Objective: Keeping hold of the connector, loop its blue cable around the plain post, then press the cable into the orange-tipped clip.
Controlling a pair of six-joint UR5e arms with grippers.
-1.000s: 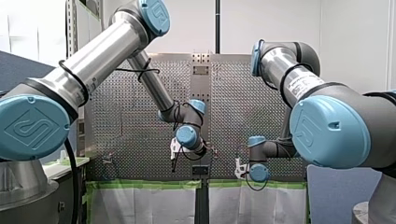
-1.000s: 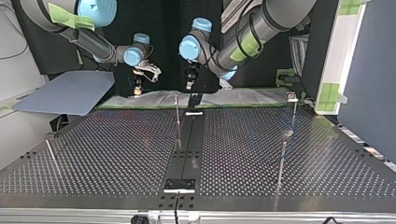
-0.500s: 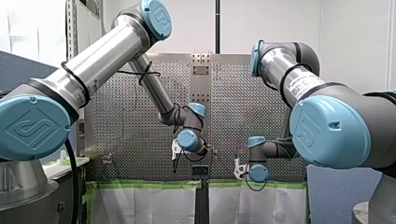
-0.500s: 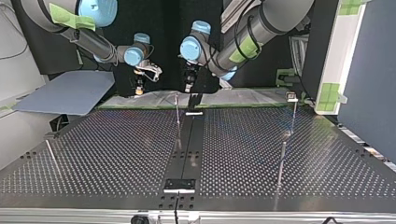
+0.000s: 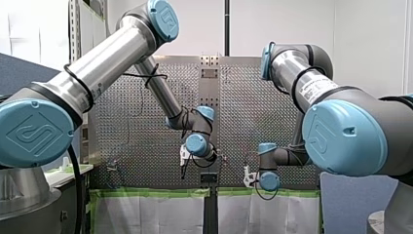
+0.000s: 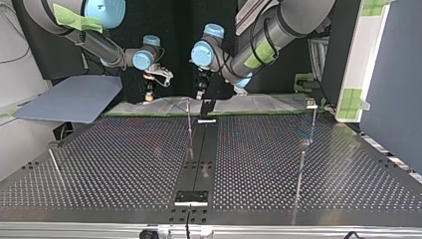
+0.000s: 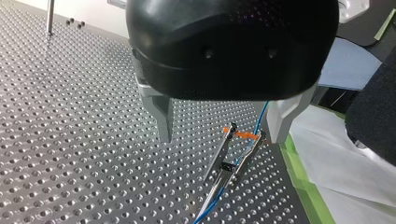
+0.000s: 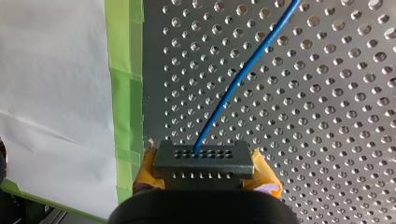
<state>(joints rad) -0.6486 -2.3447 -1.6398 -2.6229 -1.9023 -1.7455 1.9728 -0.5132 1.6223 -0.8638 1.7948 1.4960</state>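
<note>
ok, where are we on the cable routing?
Done: my right pincer is shut on the black rectangular connector, thin blue cable trailing ahead. In hand: my open left pincer is poised with the orange-tipped metal clip ahead of it; the cable runs along it, seating unclear. Left: the loop shows in no view; confirm it, then press in.

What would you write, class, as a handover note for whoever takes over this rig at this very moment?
Right gripper: shut on the connector, a yellow pad on either side. The blue cable runs ahead over the perforated table.
Left gripper: open, hovering above the orange-tipped clip. The cable passes at the clip; seating unclear.
Done: connector held. No view shows a loop around the plain post.
Left: confirm the loop, press the cable into the clip.
</note>
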